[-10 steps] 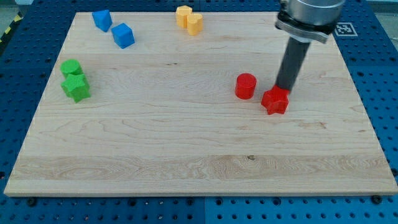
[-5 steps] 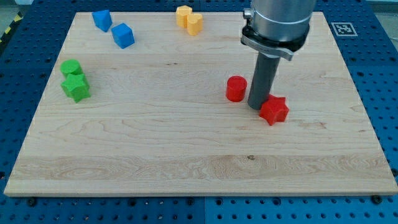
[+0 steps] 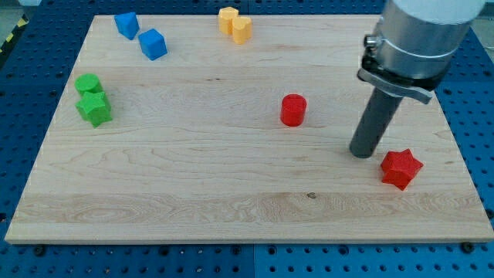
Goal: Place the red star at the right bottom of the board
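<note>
While my tip (image 3: 361, 154) rests on the wooden board (image 3: 193, 193), the red star (image 3: 401, 168) lies just beside it at about four o'clock, near but with a thin gap between them as far as I can see. The star is a matte, chunky piece with short blunt points, and it sits in the lower right part of the board, close to the right edge. There are no fingers on this arm, only a straight dark rod (image 3: 376, 122) under a smooth grey metal collar (image 3: 401, 73), so nothing is pinched or held.

The red cylinder (image 3: 293, 110) stands upright, well apart from my tip at about ten o'clock. The board is pale wood with long grain lines and a small dark knot near the bottom middle.

At the view's left, a green cylinder (image 3: 88, 83) touches a green star (image 3: 95, 108) below it. At the view's top, a blue triangular block and a blue cube lie near each other, and two yellow blocks (image 3: 228, 18) (image 3: 242, 28) touch; their exact shapes I cannot tell. Around the board there is a blue perforated table (image 3: 23, 93).
</note>
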Robot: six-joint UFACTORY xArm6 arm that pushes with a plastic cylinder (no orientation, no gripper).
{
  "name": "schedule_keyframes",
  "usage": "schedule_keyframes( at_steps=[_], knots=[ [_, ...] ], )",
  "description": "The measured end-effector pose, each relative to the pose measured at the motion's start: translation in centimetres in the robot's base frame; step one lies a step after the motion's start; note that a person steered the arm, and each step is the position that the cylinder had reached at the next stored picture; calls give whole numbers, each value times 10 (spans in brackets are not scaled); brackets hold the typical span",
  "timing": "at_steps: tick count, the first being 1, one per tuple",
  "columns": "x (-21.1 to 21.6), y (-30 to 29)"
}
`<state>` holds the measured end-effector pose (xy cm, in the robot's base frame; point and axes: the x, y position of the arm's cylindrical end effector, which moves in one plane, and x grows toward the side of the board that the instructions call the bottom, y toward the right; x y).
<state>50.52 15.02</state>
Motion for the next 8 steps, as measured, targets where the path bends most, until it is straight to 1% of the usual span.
schedule_keyframes(
  at_steps=[1,3,5,8],
  knots=[
    [10,8],
    [18,58],
    [16,75],
    [36,105]
  ],
)
